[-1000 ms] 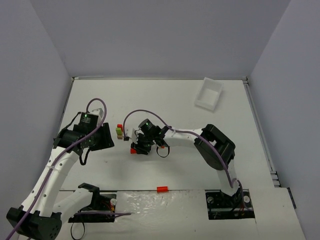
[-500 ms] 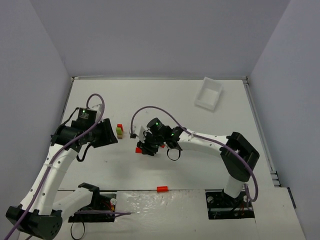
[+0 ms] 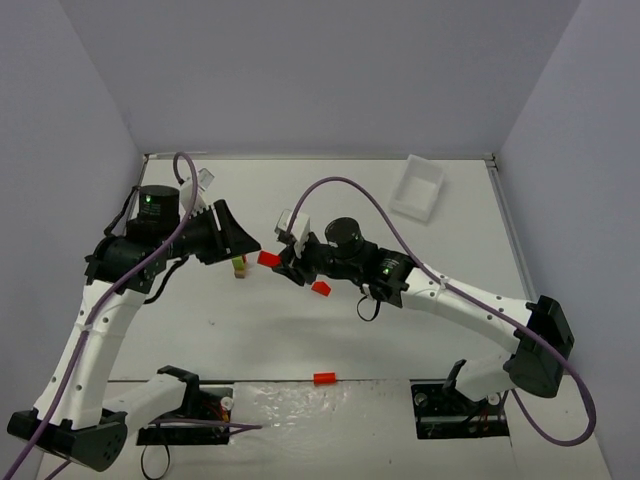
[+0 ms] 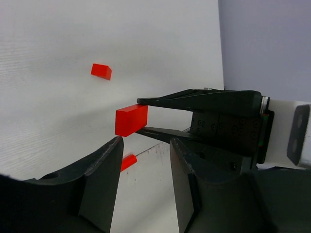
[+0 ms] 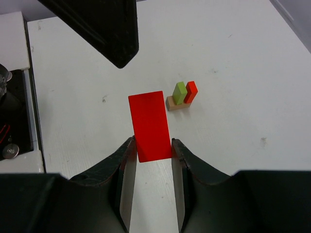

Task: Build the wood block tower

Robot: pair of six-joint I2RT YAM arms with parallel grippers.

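Observation:
The wood block tower (image 5: 182,95) is a tan base with a lime green and a red block on it. In the top view (image 3: 238,266) it stands just below my left gripper's tips. My right gripper (image 5: 152,141) is shut on a long red block (image 5: 150,124) and holds it in the air just right of the tower (image 3: 268,258). My left gripper (image 3: 245,240) is open and empty, raised over the tower. In the left wrist view my left gripper (image 4: 145,145) faces the held block (image 4: 131,120).
A loose red block (image 3: 321,288) lies on the table under my right arm and shows in the left wrist view (image 4: 101,71). Another red block (image 3: 322,378) lies at the table's near edge. A white tray (image 3: 418,188) stands at the back right.
My right gripper has lifted the red block off the table and carried it up and left toward the tower. My left arm has risen and swung right over the tower.

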